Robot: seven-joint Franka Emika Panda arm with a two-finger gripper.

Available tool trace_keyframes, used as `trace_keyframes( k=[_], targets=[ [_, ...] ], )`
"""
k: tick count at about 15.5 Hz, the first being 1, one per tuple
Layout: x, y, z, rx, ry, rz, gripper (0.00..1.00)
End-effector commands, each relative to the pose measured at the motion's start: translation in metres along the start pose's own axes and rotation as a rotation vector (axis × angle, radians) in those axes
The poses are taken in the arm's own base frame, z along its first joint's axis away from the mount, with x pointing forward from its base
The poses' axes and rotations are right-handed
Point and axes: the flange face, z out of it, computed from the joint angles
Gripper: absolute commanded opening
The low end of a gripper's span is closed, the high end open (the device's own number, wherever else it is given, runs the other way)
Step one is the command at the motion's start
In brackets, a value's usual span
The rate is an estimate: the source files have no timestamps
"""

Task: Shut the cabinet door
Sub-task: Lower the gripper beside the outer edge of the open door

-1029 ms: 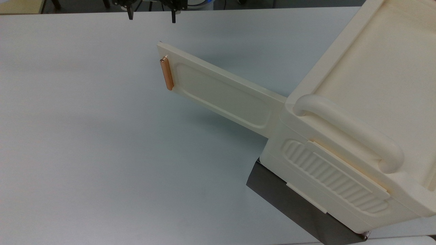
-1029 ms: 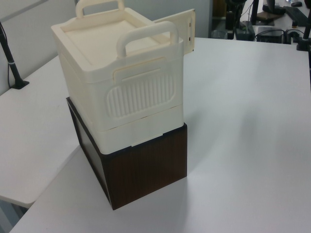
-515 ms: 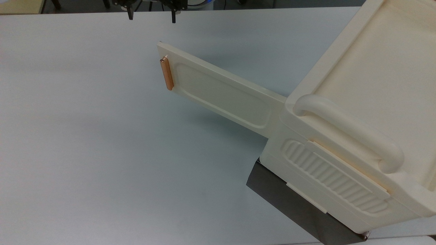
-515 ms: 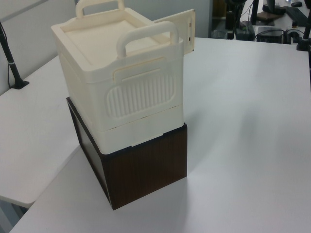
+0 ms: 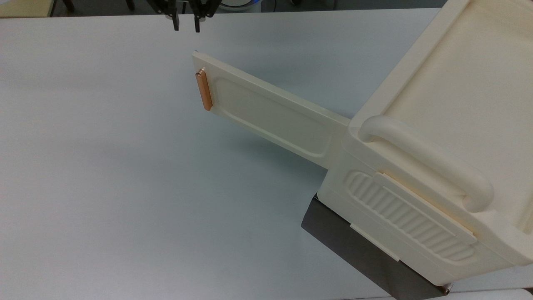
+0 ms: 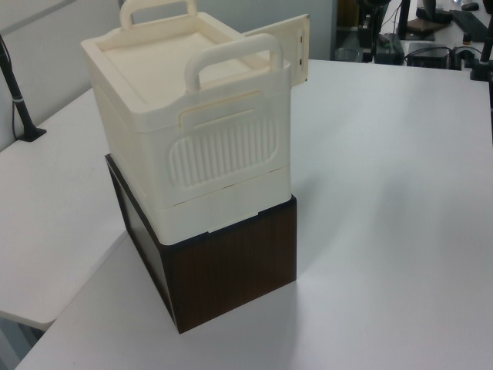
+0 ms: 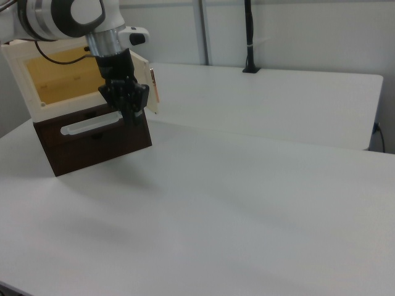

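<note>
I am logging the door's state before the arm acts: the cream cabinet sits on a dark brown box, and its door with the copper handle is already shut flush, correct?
Not quite. The cabinet door is not shut; the top view shows it swung wide open, sticking out from the cabinet over the table, copper handle at its free end. The cabinet does sit on the dark brown box.
</note>
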Motion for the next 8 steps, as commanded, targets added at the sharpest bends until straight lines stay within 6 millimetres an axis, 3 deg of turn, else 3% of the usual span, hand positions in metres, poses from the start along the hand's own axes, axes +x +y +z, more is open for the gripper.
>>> trace_keyframes(
  k=[1, 6, 8],
  targets=[
    [0.0, 0.001, -0.001, 0.021, 0.033, 0.007, 0.05],
    [0.008, 0.002, -0.028, 0.023, 0.131, 0.022, 0.05],
    [0.012, 0.004, -0.048, 0.022, 0.207, 0.028, 0.05]
  ],
)
